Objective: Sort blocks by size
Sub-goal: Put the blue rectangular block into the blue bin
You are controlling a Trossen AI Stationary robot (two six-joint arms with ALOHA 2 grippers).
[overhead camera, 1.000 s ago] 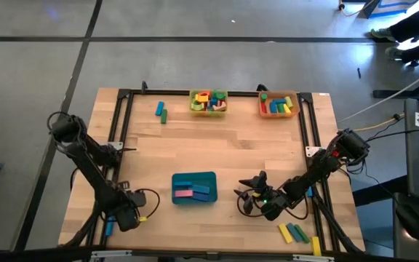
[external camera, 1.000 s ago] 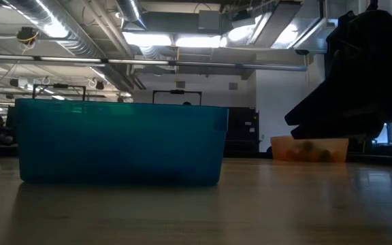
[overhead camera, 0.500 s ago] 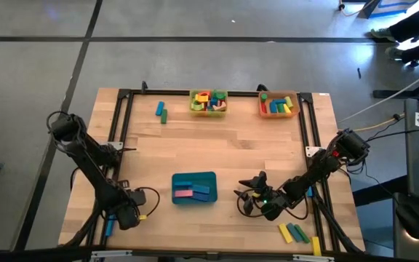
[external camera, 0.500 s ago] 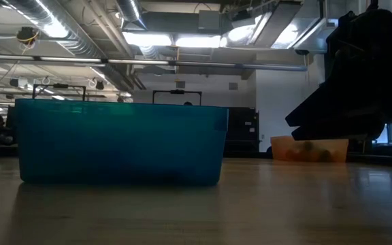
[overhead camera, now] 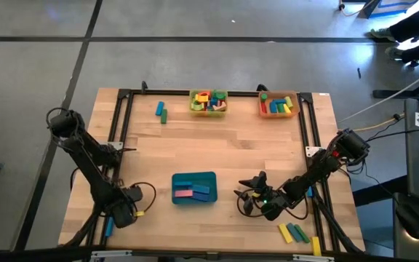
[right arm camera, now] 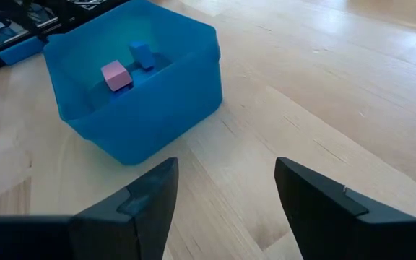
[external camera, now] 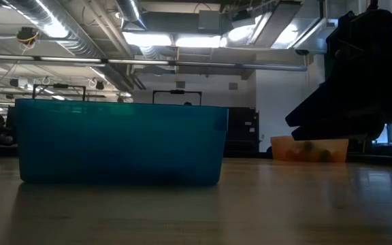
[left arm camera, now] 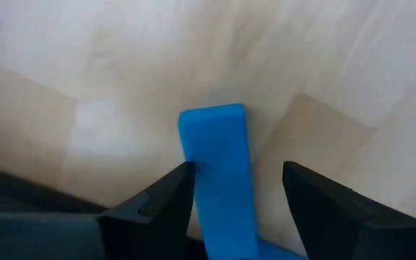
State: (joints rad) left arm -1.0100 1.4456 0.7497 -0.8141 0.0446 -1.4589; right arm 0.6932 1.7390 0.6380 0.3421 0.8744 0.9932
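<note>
A pale wooden table (overhead camera: pixel 224 156) framed by black rails stands on a grey floor, a lit workshop showing behind it in the low view. Nearest the work, the left gripper (left arm camera: pixel 237 189) hangs low over the table's near left corner with its two fingers spread apart and nothing between them yet; directly beneath and ahead of it lies a blue bar (left arm camera: pixel 219 173), flat on the wood, its long axis running straight forward from the wrist and passing between the fingers, so both pads flank its narrow sides; I judge a straight descent and a squeeze across the width would take it, and the left arm is plainly the nearer one. A little beyond that gripper, toward the table's middle, sits the teal tray (overhead camera: pixel 194 188) holding a pink block (right arm camera: pixel 116 74) and three blue blocks (right arm camera: pixel 141 53); on the tray's other side the right gripper (right arm camera: pixel 222 191) waits just above the wood, fingers likewise apart and empty, facing the tray. Beside the right arm, at the near edge, lie green and yellow bars (overhead camera: pixel 294 233). Farthest off, along the back rail, stand the yellow tray (overhead camera: pixel 209 102) and the orange tray (overhead camera: pixel 279 105), both holding mixed blocks, with two loose bars (overhead camera: pixel 161 111) lying to one side.
</note>
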